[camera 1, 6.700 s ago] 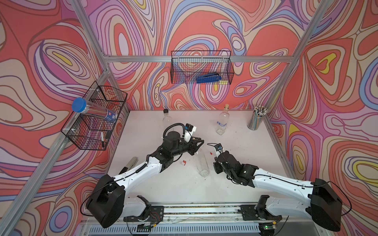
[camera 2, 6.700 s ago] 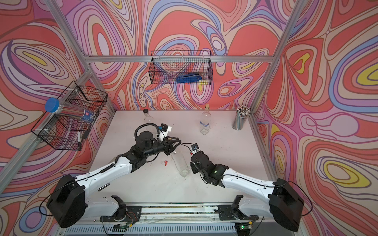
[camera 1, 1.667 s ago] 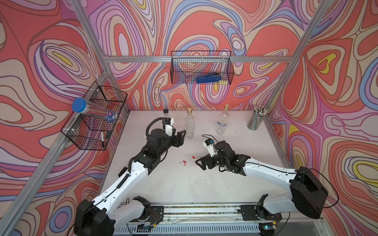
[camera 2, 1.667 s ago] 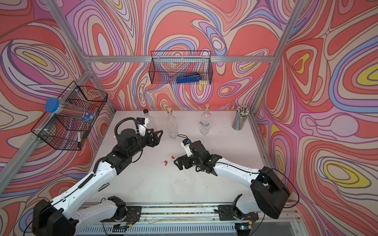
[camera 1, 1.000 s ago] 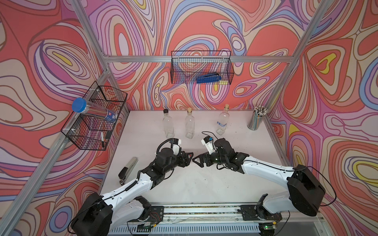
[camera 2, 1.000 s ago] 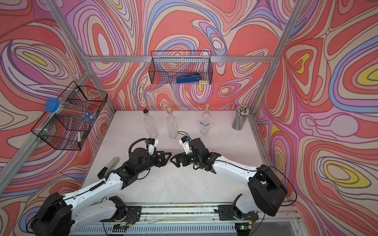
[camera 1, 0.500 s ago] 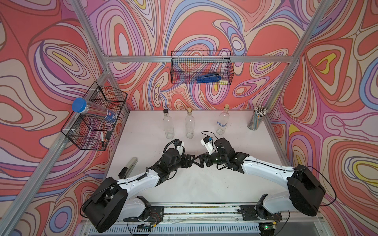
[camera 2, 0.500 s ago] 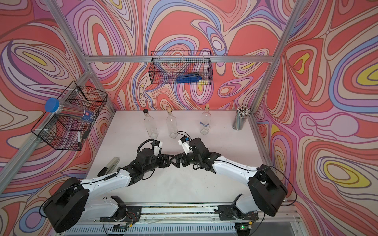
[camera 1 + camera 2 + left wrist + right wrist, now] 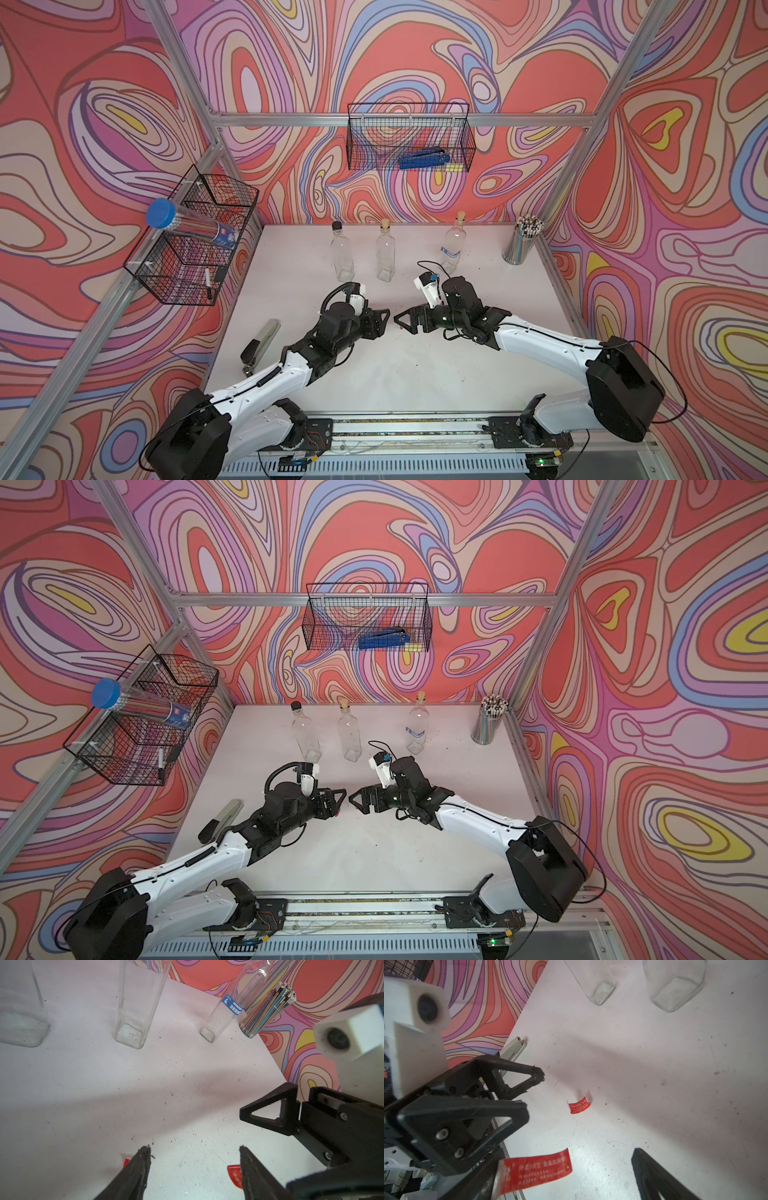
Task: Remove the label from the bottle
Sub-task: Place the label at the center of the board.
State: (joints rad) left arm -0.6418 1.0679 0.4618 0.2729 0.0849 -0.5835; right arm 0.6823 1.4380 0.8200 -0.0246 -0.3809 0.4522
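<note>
We get bright, even light in both top views, sharp throughout. The arms throw only faint soft shadows on the table point(image 9: 415, 374). Left wrist view: a broad soft shadow band crosses the table, the bottles point(image 9: 133, 1022) lean and stretch toward the frame edge, and the white camera block point(image 9: 353, 1030) is blurred. Right wrist view: a pale glare patch on the table, and the label point(image 9: 533, 1169) is soft at its near end.

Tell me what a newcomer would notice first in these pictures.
The swirling red, pink and purple walls come first. Next, the left claw and right claw, both open, nearly tip to tip at the centre, with a curled red label scrap lying by them. Three glass bottles stand along the back, and only the right-hand one bears a blue label.
</note>
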